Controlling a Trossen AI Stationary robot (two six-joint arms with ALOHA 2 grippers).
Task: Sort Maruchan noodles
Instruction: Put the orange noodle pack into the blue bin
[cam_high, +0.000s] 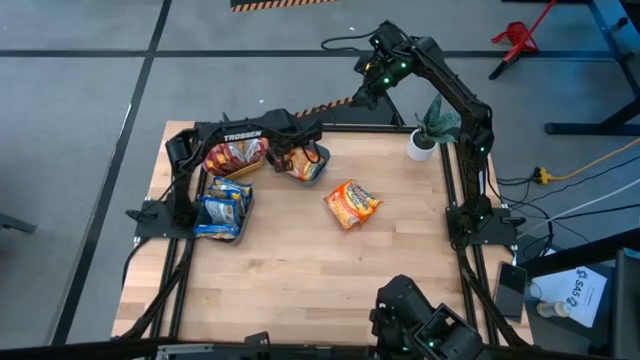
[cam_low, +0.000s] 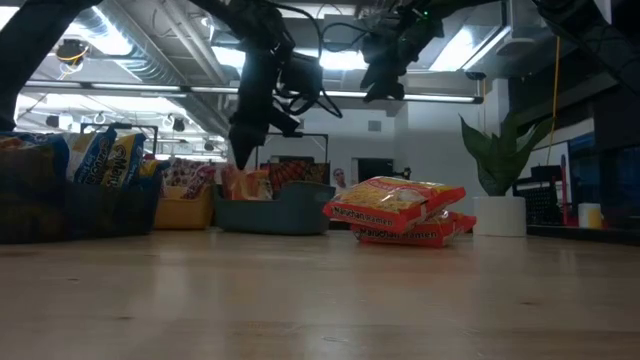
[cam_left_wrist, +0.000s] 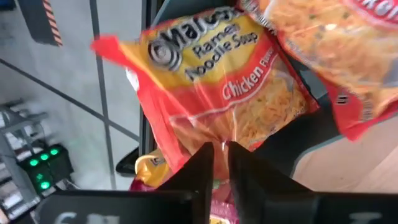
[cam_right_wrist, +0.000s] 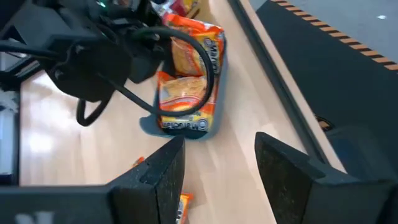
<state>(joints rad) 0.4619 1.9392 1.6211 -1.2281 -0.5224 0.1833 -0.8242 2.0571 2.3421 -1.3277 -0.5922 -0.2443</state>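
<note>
The left gripper (cam_left_wrist: 221, 163) is seen over the grey bin (cam_high: 318, 168) at the table's eleven o'clock, its fingers nearly pressed together on the edge of an orange chicken packet (cam_left_wrist: 217, 93). The right gripper (cam_right_wrist: 217, 168) is held spread and empty above the far edge, toward one o'clock. Two orange packets (cam_high: 351, 203) are stacked mid-table; blue ones (cam_high: 222, 205) sit in a bin at nine o'clock.

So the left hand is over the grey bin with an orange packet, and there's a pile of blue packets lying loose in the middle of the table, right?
Not quite. The loose packets mid-table are orange, not blue, as the high view shows. The rest holds: the left hand is over the grey bin with an orange packet.
</note>
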